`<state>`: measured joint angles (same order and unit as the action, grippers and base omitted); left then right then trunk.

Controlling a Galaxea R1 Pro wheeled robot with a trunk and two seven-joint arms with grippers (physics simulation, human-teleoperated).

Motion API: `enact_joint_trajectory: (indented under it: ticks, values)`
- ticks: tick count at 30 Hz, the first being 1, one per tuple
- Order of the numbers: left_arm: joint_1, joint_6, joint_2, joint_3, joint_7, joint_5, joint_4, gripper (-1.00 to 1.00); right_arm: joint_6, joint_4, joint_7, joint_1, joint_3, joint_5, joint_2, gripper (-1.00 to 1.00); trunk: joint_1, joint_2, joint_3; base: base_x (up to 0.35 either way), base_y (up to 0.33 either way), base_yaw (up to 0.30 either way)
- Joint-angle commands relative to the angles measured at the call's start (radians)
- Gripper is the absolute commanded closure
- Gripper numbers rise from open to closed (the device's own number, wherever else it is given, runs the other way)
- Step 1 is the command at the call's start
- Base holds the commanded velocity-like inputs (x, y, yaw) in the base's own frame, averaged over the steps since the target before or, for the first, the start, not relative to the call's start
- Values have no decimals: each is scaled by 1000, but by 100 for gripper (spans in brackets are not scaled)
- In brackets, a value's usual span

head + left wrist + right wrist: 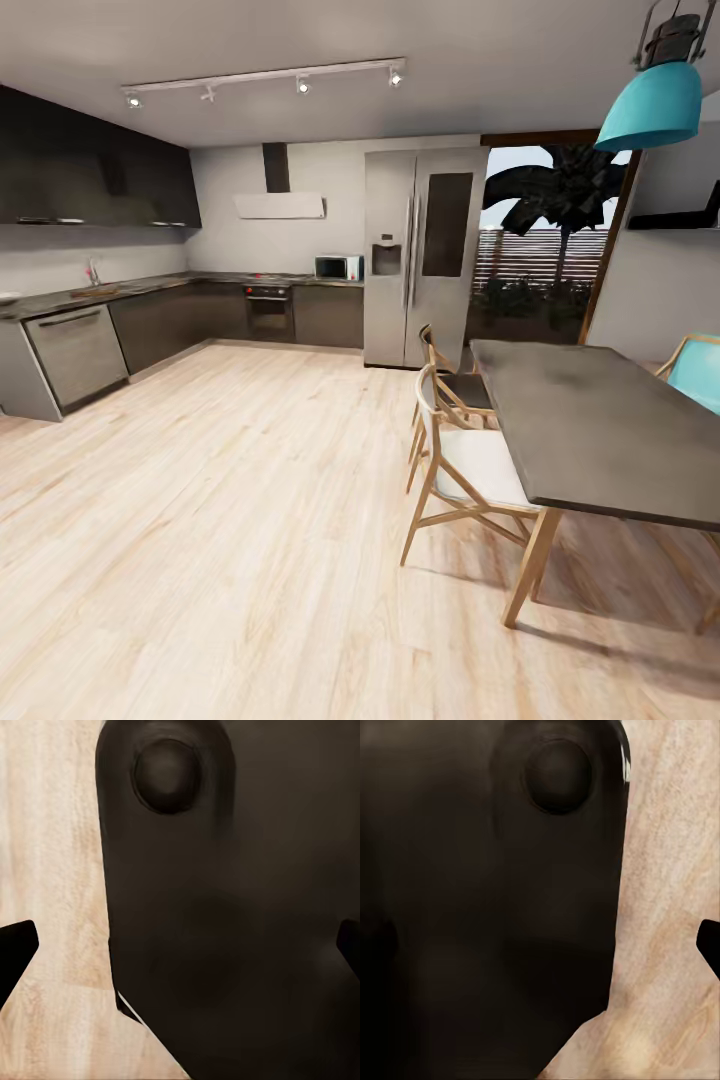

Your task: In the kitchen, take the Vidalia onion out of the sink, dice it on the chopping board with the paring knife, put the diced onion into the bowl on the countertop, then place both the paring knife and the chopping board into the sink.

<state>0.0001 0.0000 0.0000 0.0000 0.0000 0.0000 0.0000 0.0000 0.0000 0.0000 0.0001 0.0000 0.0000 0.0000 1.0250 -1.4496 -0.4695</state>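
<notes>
I am far from the kitchen units, looking across a wooden floor. The grey countertop (150,285) runs along the left and back walls over dark cabinets. A faucet with a red tip (92,270) marks the sink, and a flat brownish shape (96,291) beside it may be the chopping board. At this distance the onion, paring knife and bowl cannot be made out. My left gripper (180,945) is open beside a dark part of my body, over the floor. My right gripper (540,945) is open too, with one fingertip (709,945) showing at the picture's edge.
A dark dining table (600,430) with wooden chairs (470,460) stands close on the right. A steel fridge (420,260) is at the back, with a microwave (338,267), oven (268,312) and dishwasher (75,350) along the units. Open floor (250,500) leads to the counter.
</notes>
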Motion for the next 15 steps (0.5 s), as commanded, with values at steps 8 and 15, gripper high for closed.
enact_joint_trajectory:
  ticks: [8, 15]
  values:
    - [-8, -8, -3, 9, -3, 5, -3, -100, -15, -27, -3, -38, 3, 2, 37, -100, 0, 0, 0, 0, 0, 0]
    - [-8, -6, -3, 9, -2, 4, -4, -100, -14, -28, -3, -39, 3, 2, 40, -100, 0, 0, 0, 0, 0, 0]
